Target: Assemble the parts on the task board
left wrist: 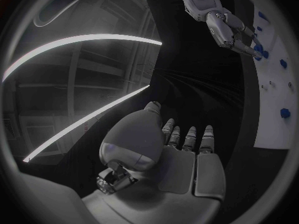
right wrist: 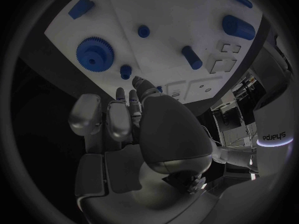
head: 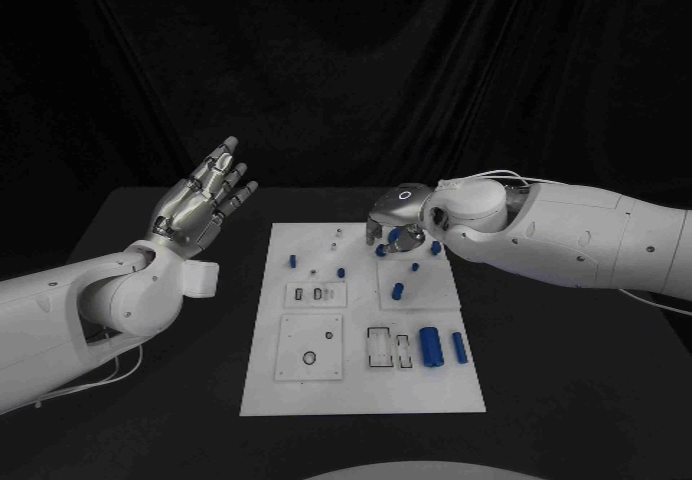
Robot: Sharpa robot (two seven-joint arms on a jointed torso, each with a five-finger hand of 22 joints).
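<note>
Over the far right corner of the task board (head: 361, 395), the right hand (head: 395, 226) hovers above a blue gear (right wrist: 94, 53) and small blue pegs, fingers pointing down and loosely apart, nothing visibly held; whether a fingertip touches the board I cannot tell. To do this step well, I judge it should settle on one part, then close squarely around it. Well left of the board, the left hand (head: 202, 205) is raised above the surface (head: 173, 420), spread and empty.

Two glossy white bulbous-shelled arms, each ending in a silver metallic segmented left hand (head: 202, 205) and right hand (head: 395, 222), thin white cables trailing off both arms, glowing ring light on right wrist housing.
</note>
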